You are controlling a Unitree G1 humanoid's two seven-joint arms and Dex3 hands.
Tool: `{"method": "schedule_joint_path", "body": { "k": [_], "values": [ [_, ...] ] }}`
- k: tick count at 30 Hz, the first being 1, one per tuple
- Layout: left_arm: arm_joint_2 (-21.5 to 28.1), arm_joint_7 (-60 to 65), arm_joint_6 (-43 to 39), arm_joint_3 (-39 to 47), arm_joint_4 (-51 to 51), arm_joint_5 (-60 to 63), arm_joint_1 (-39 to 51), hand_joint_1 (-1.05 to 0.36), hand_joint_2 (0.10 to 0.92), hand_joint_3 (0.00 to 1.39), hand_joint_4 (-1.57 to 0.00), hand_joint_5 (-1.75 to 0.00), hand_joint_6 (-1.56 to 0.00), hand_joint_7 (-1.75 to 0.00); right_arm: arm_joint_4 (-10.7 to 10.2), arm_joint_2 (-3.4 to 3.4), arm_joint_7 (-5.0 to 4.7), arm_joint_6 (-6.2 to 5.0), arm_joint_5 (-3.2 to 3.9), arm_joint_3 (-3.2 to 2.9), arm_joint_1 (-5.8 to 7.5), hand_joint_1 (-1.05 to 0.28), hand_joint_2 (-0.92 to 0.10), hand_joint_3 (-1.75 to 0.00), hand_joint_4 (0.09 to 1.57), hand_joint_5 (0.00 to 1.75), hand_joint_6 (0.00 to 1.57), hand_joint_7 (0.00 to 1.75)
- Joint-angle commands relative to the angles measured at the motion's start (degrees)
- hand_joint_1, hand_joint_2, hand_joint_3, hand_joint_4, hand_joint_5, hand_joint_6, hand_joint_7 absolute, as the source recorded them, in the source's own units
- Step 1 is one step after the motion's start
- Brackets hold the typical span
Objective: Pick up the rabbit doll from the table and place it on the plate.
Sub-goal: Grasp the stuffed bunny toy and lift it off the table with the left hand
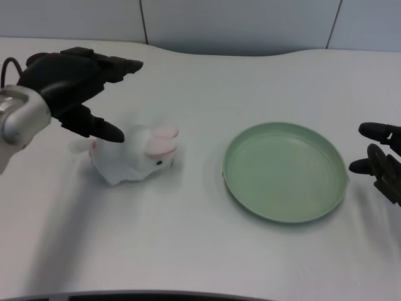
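The robot's black left hand (81,88) is hovering with fingers spread, holding nothing; the soft white pink-eared rabbit doll (135,157) is lying at its five o'clock, nine o'clock of the round pale-green plate (286,171).

1. Rabbit (136,157) lies on table (188,251), left of plate (286,171), apart from it.
2. Left hand (78,84) sits up-left of rabbit, a fingertip at its back.

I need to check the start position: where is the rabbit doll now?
In the head view, the rabbit doll lies on the white table, left of the green plate, just below the left hand.
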Motion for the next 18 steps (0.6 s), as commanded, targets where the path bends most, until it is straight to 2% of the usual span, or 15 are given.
{"method": "schedule_joint_path", "body": {
  "k": [1,2,6,10,12,14,16,18],
  "values": [
    [-1.79,-3.99,2.42,-1.6,3.64,-0.78,-3.33,-1.04,0.921,0.13,-0.02,-0.05,-0.08,-0.02,-1.2,-0.43,-0.34,0.08,0.21,-0.32,0.98,-0.3,-0.92,-0.52,0.3,1.36,0.38,0.84],
    [-2.29,-4.47,2.78,-2.0,4.67,-0.75,-4.09,-1.04,0.921,0.13,-0.03,-0.05,-0.08,-0.02,-1.41,-0.43,-0.53,0.17,0.06,-0.25,1.09,-0.3,-0.92,-0.52,0.3,1.36,0.38,0.84],
    [-4.09,-6.01,4.77,-3.65,8.69,-0.74,-6.75,-1.05,0.921,0.13,-0.04,-0.05,-0.07,-0.01,-1.8,-0.42,-0.27,-0.21,0.15,-0.19,1.48,-0.29,-0.92,-0.53,0.31,1.37,0.37,0.84],
    [-7.17,-8.11,8.14,-5.86,15.02,-0.17,-10.45,-1.05,0.921,0.13,-0.05,-0.06,-0.08,-0.02,-2.65,-0.25,-0.35,0.98,0.63,-0.34,1.93,-0.3,-0.92,-0.53,0.31,1.37,0.37,0.84],
    [-8.65,-9.87,10.34,-6.87,17.9,-0.01,-12.06,-1.05,0.921,0.13,-0.05,-0.06,-0.08,-0.01,-3.03,-0.19,-0.2,1.18,0.83,-0.37,2.22,-0.31,-0.92,-0.51,0.3,1.37,0.37,0.84],
    [-9.8,-11.49,12.35,-7.94,20.01,0.27,-13.23,-1.05,0.918,0.1,-0.04,-0.06,-0.08,-0.01,-3.24,-0.22,-0.22,1.24,0.71,-0.31,2.44,-0.3,-0.92,-0.51,0.3,1.37,0.36,0.84],
    [-10.75,-12.63,13.96,-9.23,21.58,1.07,-13.84,-1.05,0.915,0.08,-0.04,-0.06,-0.09,-0.02,-3.07,-0.4,-0.06,0.61,0.33,-0.16,2.64,-0.3,-0.92,-0.52,0.29,1.36,0.36,0.84],
    [-11.53,-13.79,15.53,-9.97,22.65,1.27,-14.05,-1.05,0.906,0.06,-0.04,-0.06,-0.1,-0.02,-3.23,-0.41,0.05,0.39,0.27,-0.12,2.87,-0.29,-0.92,-0.53,0.29,1.37,0.36,0.84]
  ]
}}
